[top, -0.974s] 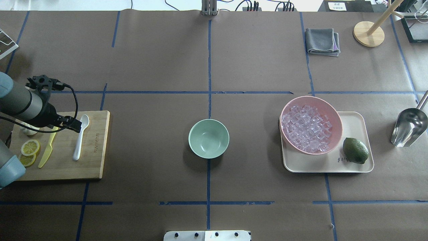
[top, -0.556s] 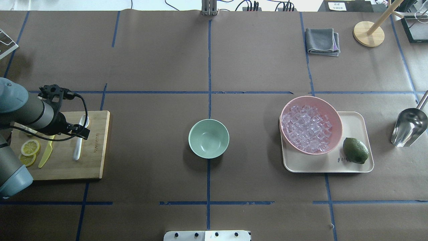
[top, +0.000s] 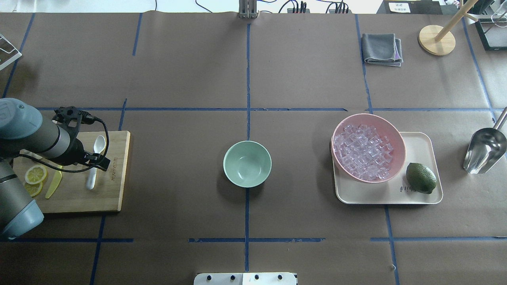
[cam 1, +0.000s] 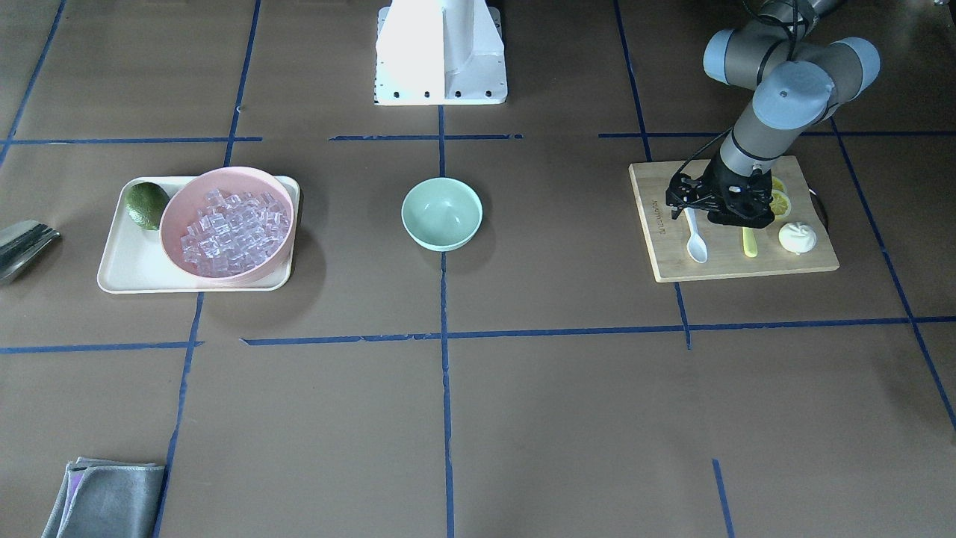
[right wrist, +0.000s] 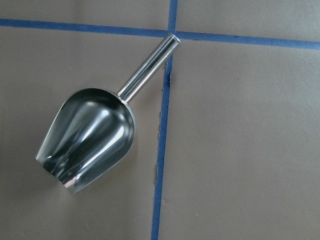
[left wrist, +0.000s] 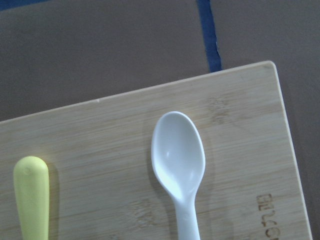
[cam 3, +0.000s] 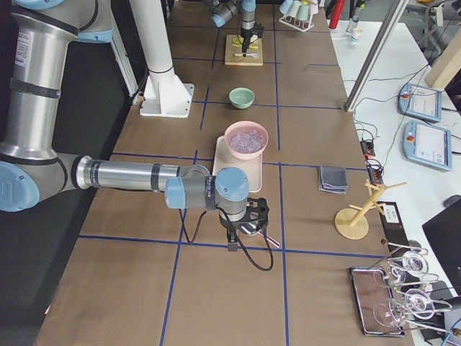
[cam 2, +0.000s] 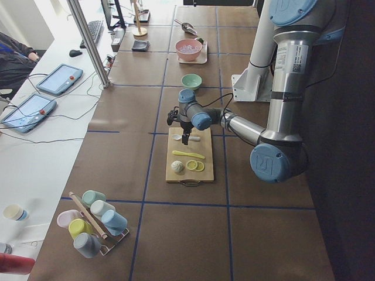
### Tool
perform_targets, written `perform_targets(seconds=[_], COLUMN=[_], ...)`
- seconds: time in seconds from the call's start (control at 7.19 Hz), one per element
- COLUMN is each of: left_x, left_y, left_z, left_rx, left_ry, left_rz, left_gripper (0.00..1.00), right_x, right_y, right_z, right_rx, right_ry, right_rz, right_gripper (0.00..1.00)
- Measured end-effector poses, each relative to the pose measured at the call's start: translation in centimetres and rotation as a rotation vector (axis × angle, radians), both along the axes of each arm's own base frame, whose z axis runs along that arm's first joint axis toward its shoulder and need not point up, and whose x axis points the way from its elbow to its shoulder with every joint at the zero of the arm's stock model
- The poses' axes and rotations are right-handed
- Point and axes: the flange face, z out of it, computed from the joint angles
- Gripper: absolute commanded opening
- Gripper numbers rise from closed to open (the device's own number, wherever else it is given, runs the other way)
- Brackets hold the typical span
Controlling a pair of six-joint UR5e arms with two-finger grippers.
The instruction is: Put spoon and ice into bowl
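Note:
The white spoon (top: 99, 143) lies on the wooden cutting board (top: 115, 186) at the table's left, and its scoop shows in the middle of the left wrist view (left wrist: 178, 152). My left gripper (top: 90, 160) hangs over the spoon's handle; I cannot tell if it is open. The mint-green bowl (top: 247, 164) stands empty at the table's centre. The ice (top: 362, 152) fills the pink bowl (top: 399, 152) at the right. My right gripper (cam 3: 241, 225) shows only in the exterior right view, above a metal scoop (right wrist: 90, 137); whether it is open is unclear.
A yellow knife (top: 53, 186) and lemon slices (top: 35, 174) lie on the board beside the spoon. The pink bowl and a lime (top: 421, 178) sit on a cream tray (top: 420, 146). A grey cloth (top: 382, 48) and a wooden stand (top: 436, 39) are at the far right.
My left arm has swung to the right and toward the robot's side over the board; the gripper now sits over the spoon's handle. The spoon has not moved.

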Motion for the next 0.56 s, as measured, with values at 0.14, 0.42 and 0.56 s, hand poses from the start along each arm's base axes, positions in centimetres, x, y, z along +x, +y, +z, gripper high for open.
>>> perform_targets(seconds=[0.14,0.42,0.56], left_x=[0.20,0.29,0.26], left_y=[0.16,0.28,0.34], left_z=[-0.01,-0.23,-0.38], left_rx=[-0.002,-0.002,0.000], left_ry=[0.001,0.007,0.009], left_rz=[0.005,0.010,0.010], left_gripper=[0.26,0.04,0.00], right_x=[0.00,0.00,0.00], right_y=[0.00,0.05,0.07], right_z=[0.01,0.12,0.14], right_rx=[0.000,-0.002,-0.002], right_ry=[0.000,0.000,0.000], right_rz=[0.000,-0.001,-0.001], right_gripper=[1.00,1.00,1.00])
